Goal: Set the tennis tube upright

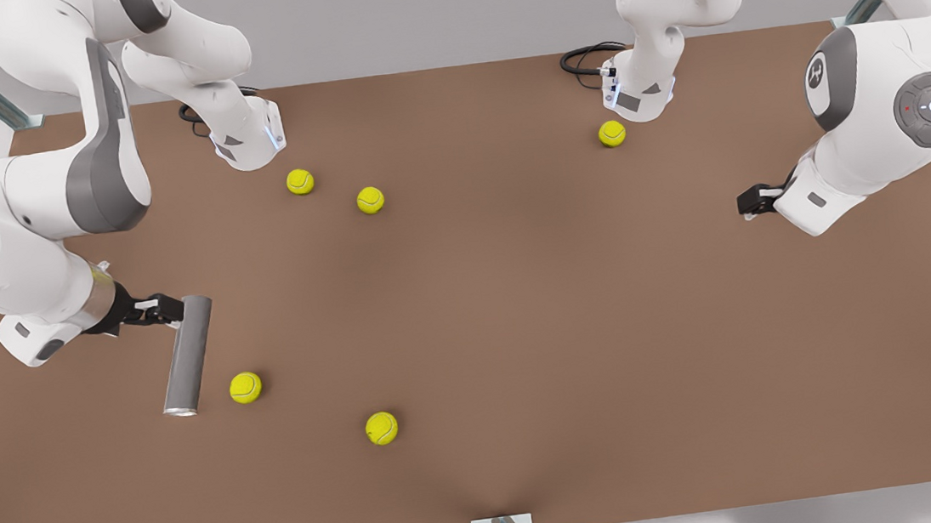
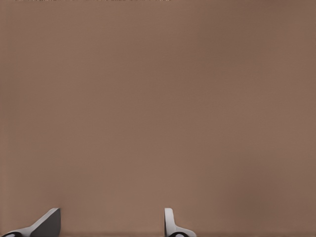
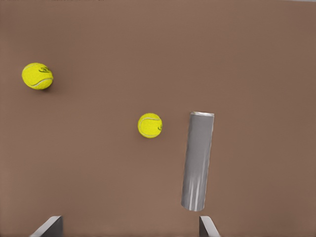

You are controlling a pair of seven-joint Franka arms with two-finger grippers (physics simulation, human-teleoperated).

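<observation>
The tennis tube is a plain grey cylinder lying flat on the brown table at the front view's left, its silvery rim end toward the table's near edge. My right gripper sits at the tube's far end, well above the table. In the right wrist view the right gripper is open with its fingertips spread wide, and the tube lies just ahead of one fingertip, not between them. My left gripper waits at the front view's right, open over bare table.
Several yellow-green tennis balls lie loose on the table. One ball rests right beside the tube's rim end, another nearer the front edge. Two balls lie near one arm base, one by the other.
</observation>
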